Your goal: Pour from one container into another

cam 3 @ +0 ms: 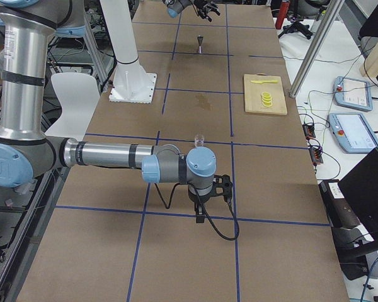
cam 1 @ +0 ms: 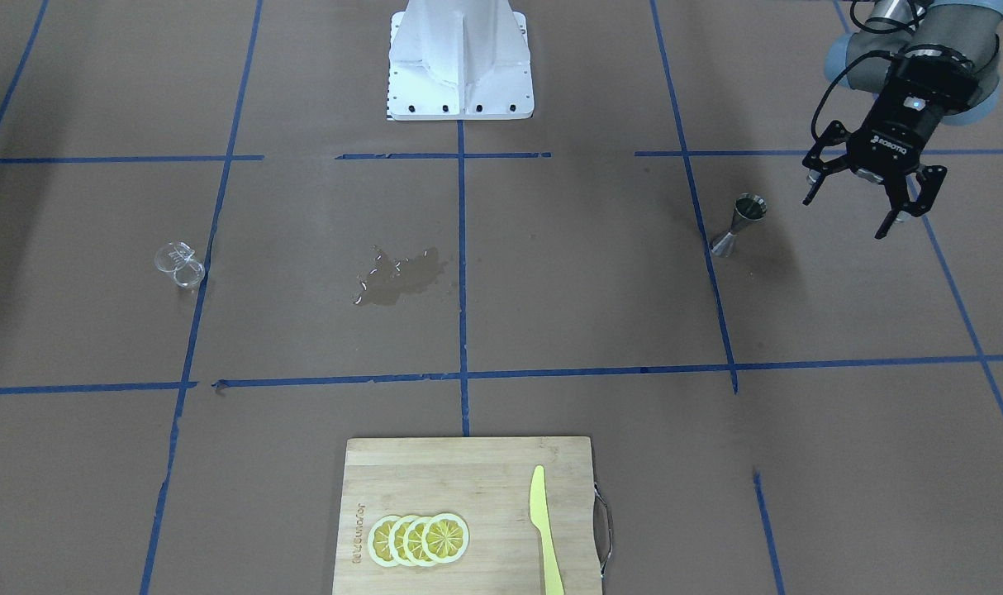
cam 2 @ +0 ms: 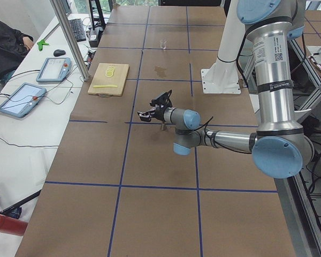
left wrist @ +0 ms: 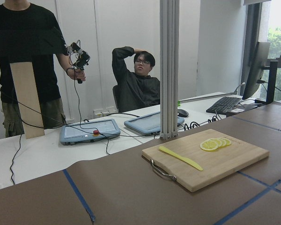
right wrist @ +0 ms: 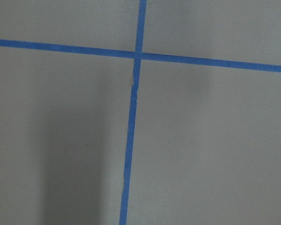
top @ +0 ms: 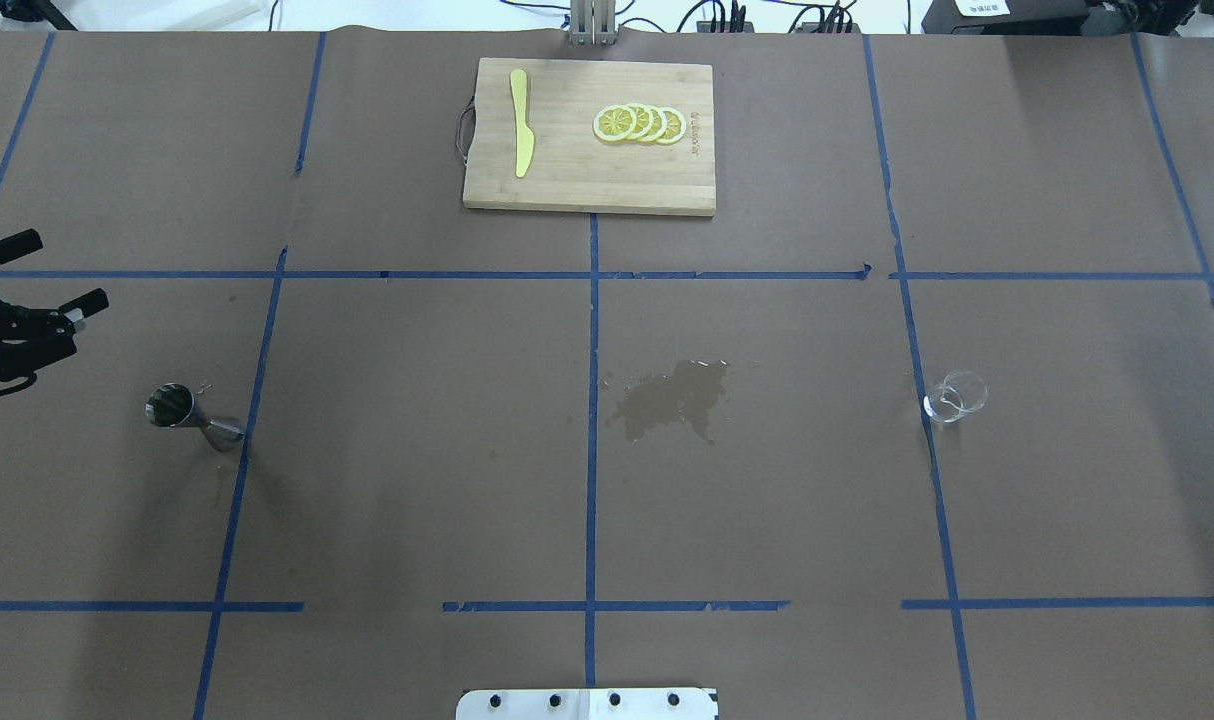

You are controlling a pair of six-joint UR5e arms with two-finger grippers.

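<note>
Glass cup (cam 1: 179, 264) stands on the counter (cam 1: 551, 314), well apart from the steel jigger (cam 1: 737, 223). Left tool (cam 1: 850, 207) hangs released, empty, near the jigger. Right tool (cam 3: 205, 204): open, empty. Cup probably light, slippery, fragile; grip across its wall, below the lip.
</note>
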